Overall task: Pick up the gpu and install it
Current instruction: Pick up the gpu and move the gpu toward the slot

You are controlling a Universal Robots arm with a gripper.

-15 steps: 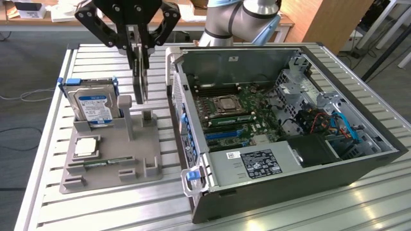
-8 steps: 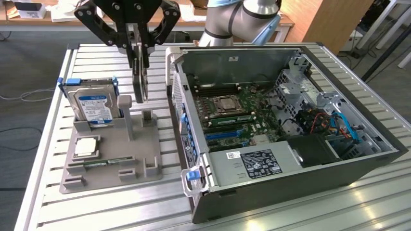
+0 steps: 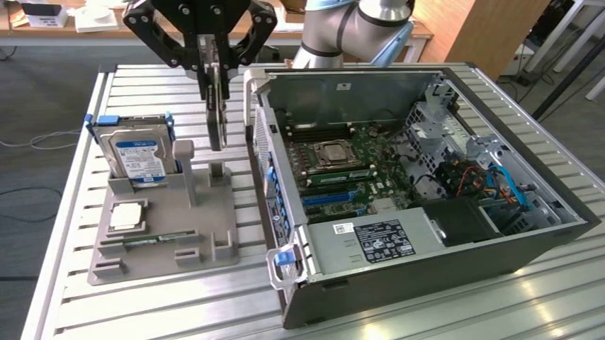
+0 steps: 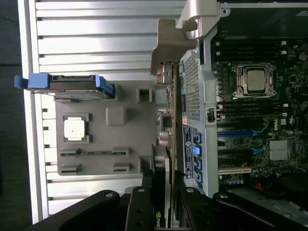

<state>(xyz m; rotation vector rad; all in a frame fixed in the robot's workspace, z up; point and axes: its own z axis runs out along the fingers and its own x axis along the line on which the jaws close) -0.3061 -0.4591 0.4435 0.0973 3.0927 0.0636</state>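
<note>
Gripper [image 3: 212,71] clamped on one gpu [image 3: 215,117] (upright, edge-on), one grey tray [image 3: 212,216] holding one hard drive [image 3: 140,157], one processor [image 3: 127,214], one memory stick [image 3: 146,241], one open computer case [image 3: 426,273] just beside.

The gripper [image 3: 215,65] clamps the gpu [image 3: 215,110] upright above a grey parts stand [image 3: 161,244], beside an open computer case [image 3: 426,265].
</note>
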